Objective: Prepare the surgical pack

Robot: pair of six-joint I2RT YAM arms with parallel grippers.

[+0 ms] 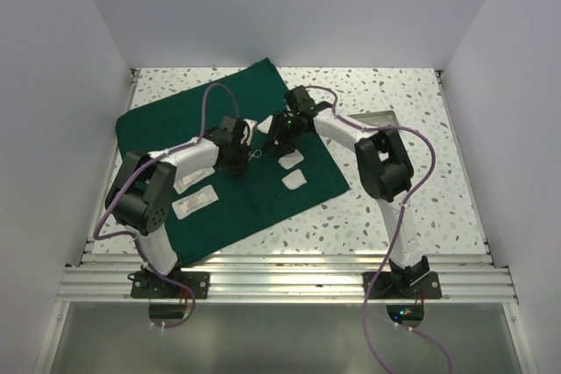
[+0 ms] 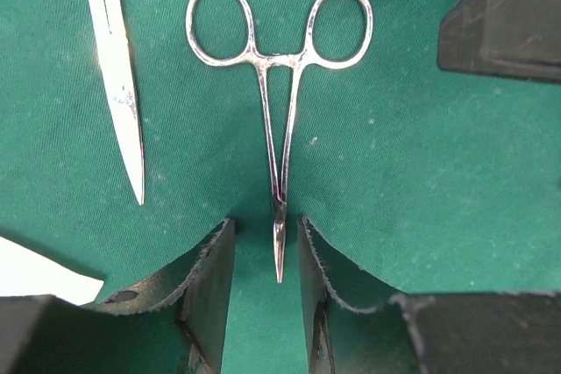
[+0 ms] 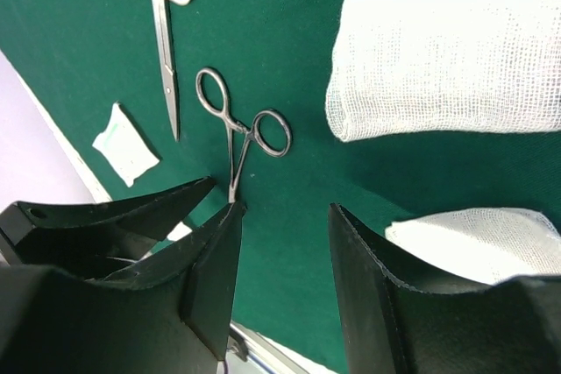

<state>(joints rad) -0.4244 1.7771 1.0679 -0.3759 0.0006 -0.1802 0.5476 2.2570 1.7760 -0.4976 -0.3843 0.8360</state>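
From above, the dark green drape (image 1: 166, 129) lies spread on the speckled surface (image 1: 438, 199), toward its left edge, with one corner pointing to the far edge. Two white packets (image 1: 195, 203) lie by the drape's near left edge; their print is too small to read. Two gauze pads (image 1: 295, 179) sit near its right corner. The steel tray (image 1: 390, 116) rests on the surface past that corner, partly behind the right arm. The left hand (image 1: 245, 153) and right hand (image 1: 285, 129) meet over the drape's middle.

The left wrist view shows the forceps (image 2: 279, 129) flat on the drape, their long axis running straight away from the left hand (image 2: 267, 234). The rings lie far and the tips near, between its parted, unclamped fingers. A scissors (image 2: 118, 85) blade lies alongside on the left.

In the right wrist view, the right hand (image 3: 286, 212) is open and holds nothing. Beyond it lie the forceps (image 3: 241, 129), scissors (image 3: 162, 32) and gauze pads (image 3: 438, 50).
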